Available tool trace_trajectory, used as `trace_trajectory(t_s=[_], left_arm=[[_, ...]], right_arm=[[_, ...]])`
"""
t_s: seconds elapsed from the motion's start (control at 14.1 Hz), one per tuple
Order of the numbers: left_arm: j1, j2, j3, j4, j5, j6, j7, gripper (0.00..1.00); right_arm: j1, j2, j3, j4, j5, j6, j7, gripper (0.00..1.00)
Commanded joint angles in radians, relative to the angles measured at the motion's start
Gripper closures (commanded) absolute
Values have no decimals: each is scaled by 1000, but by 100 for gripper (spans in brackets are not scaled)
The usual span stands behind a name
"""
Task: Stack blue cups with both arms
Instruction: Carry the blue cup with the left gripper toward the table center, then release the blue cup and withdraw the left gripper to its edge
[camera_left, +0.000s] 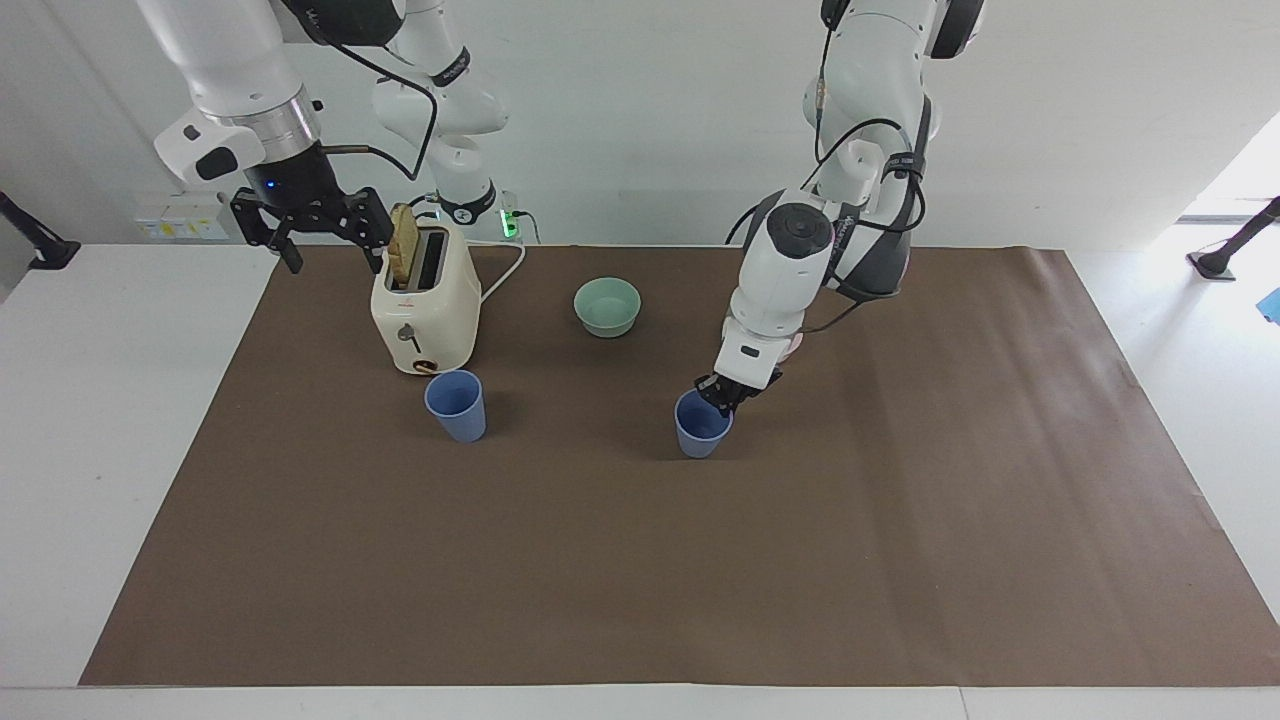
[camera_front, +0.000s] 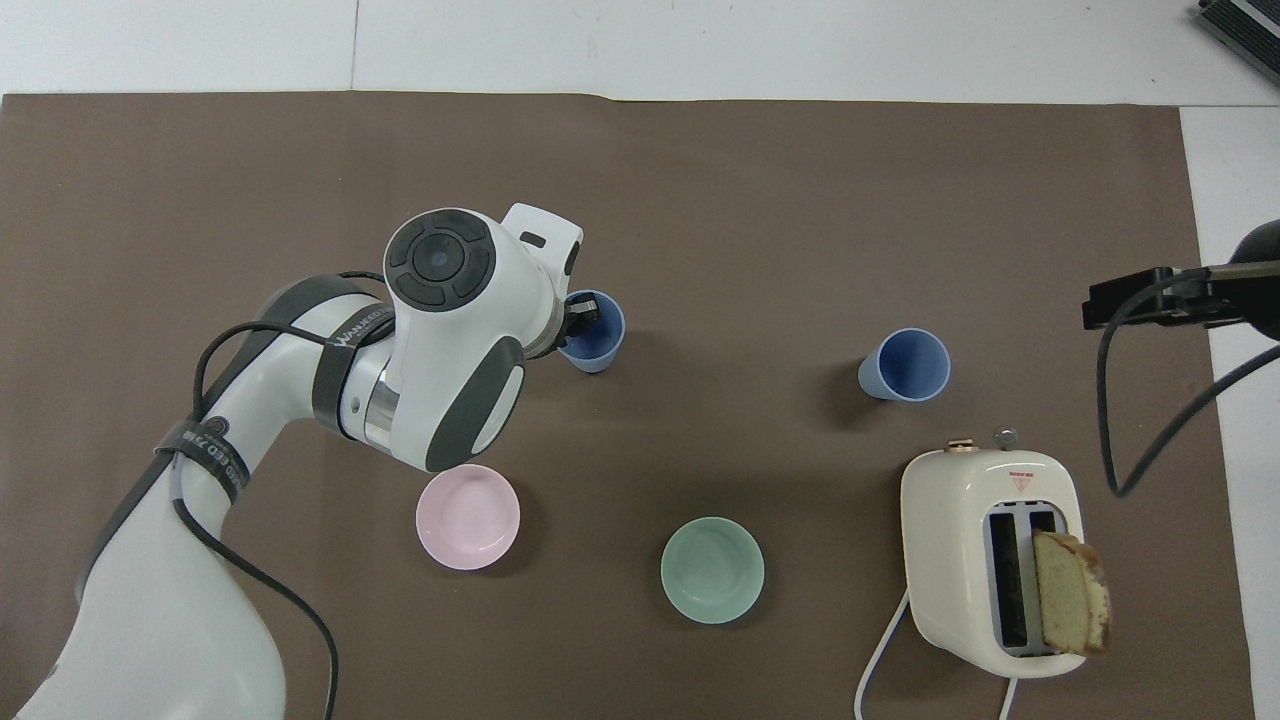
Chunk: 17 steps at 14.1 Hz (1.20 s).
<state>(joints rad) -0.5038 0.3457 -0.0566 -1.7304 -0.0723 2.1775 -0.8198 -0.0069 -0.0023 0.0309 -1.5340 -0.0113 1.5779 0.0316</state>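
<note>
Pinching the rim of a matte periwinkle-blue tapered plastic cup (camera_left: 701, 424), the left gripper (camera_left: 724, 392) has one black finger inside the mouth and one outside, at the middle of the facing frame. Whether the carried cup's base rests on the brown paper table cover (camera_left: 900, 520) or hangs just above it cannot be told. In the overhead frame the same cup (camera_front: 594, 332) sits just left of centre, its rim half under the white wrist of the left arm (camera_front: 440, 350), which sweeps in from the lower left corner.

The second periwinkle-blue plastic cup (camera_left: 456, 405) stands upright and free at centre-left of the facing frame, directly below the cream two-slot toaster (camera_left: 425, 305) and well apart from the held cup. In the overhead frame it (camera_front: 905, 364) is right of centre, just above the toaster (camera_front: 990, 555).

The right gripper (camera_left: 310, 222) hangs in the air at the upper left of the facing frame, its black clawed fingers spread wide with nothing between them, beside the slice of bread (camera_left: 404, 246) standing up out of a toaster slot. That arm waits.

A shallow mint-green bowl (camera_left: 607, 306) sits at upper centre of the facing frame. A shallow pale-pink bowl (camera_front: 467, 516) shows at lower left of centre in the overhead frame, mostly hidden by the left arm in the facing one.
</note>
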Motion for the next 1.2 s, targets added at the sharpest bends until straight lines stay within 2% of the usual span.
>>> trace_trajectory(t_s=[0.0, 0.28, 0.35, 0.42, 0.5, 0.78, 0.92, 1.13], left_arm=[[-57, 19, 20, -35, -3, 82, -56, 100], [-56, 30, 20, -34, -1, 94, -59, 100], [-49, 30, 20, -32, -1, 90, -53, 69], [-45, 29, 21, -28, 2, 76, -53, 13], [-44, 19, 23, -24, 5, 58, -55, 0], [-42, -40, 34, 28, 34, -82, -53, 0], [-15, -82, 38, 28, 61, -116, -45, 0], [66, -161, 37, 25, 62, -192, 75, 0]], right_arm=[[-15, 2, 7, 11, 24, -12, 10, 0], [-15, 2, 9, 11, 24, -12, 8, 0], [-15, 2, 7, 11, 24, -13, 10, 0], [-15, 2, 7, 11, 24, -12, 10, 0], [-15, 2, 7, 12, 24, -12, 10, 0], [-15, 2, 7, 11, 24, -13, 10, 0], [-15, 2, 7, 11, 24, -13, 10, 0], [-15, 2, 7, 11, 24, -12, 10, 0]])
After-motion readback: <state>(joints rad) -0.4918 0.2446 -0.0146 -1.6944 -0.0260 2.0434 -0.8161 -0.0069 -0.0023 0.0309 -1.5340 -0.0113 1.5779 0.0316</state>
